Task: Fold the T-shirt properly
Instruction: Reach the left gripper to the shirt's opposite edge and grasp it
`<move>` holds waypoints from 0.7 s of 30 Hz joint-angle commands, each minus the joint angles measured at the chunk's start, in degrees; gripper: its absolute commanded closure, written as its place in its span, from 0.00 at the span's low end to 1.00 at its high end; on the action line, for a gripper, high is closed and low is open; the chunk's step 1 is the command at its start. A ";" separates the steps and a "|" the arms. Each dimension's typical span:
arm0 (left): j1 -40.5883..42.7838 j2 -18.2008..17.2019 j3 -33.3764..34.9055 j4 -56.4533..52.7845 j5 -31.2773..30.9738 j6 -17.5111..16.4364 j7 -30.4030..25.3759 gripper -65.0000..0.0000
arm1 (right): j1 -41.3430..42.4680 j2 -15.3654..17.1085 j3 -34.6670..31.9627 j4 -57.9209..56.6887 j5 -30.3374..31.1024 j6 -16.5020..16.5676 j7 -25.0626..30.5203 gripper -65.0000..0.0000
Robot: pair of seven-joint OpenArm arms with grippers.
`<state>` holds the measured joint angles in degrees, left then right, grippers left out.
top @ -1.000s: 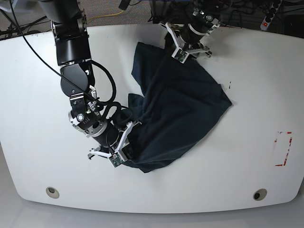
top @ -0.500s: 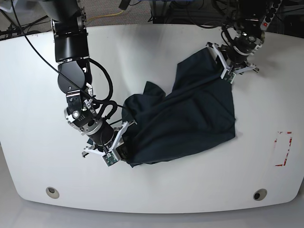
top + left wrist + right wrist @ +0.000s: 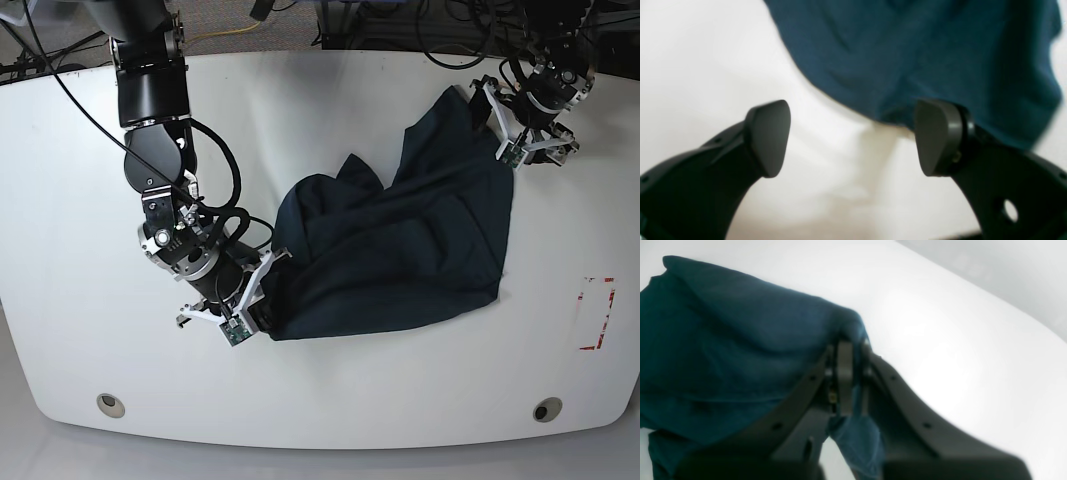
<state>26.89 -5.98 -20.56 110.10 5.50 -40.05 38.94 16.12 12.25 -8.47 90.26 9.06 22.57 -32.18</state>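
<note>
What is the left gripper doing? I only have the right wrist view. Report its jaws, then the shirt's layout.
Observer: The left gripper is open. Nothing sits between its pads, and the T-shirt edge lies just beyond them.
Operator: Give me its place on the table.
Observer: In the base view it is at the shirt's far corner, near the back edge of the table, opposite the right gripper.
Operator: Describe the shirt's shape.
Observer: It runs diagonally between the two grippers, wrinkled and bunched, not folded.
</note>
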 commanded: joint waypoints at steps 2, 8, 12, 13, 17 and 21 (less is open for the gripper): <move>1.54 1.63 -0.67 3.43 -0.35 0.05 -0.74 0.18 | 1.51 0.19 0.34 1.04 0.39 -0.02 1.46 1.00; 4.62 3.21 0.12 3.43 -0.88 0.05 -0.74 0.18 | 1.51 0.19 0.34 1.04 0.39 -0.02 1.46 1.00; 6.91 4.18 0.64 3.52 -4.05 0.05 -0.74 0.18 | 1.33 0.19 0.34 1.04 0.48 -0.02 1.46 1.00; 7.26 4.18 0.73 3.52 -4.57 0.05 -0.74 0.18 | 1.33 0.19 0.34 0.95 0.48 -0.02 1.46 1.00; 8.75 4.18 3.28 3.52 -5.63 0.05 -0.74 0.18 | 1.33 0.19 0.34 0.86 0.48 -0.02 1.46 1.00; 9.81 4.18 5.92 3.52 -5.63 0.05 -0.74 0.18 | 1.33 0.19 0.34 0.86 0.48 -0.02 1.46 1.00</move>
<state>36.14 -1.58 -15.25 112.62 0.43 -40.01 39.03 15.99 12.08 -8.47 90.21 9.28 22.72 -32.21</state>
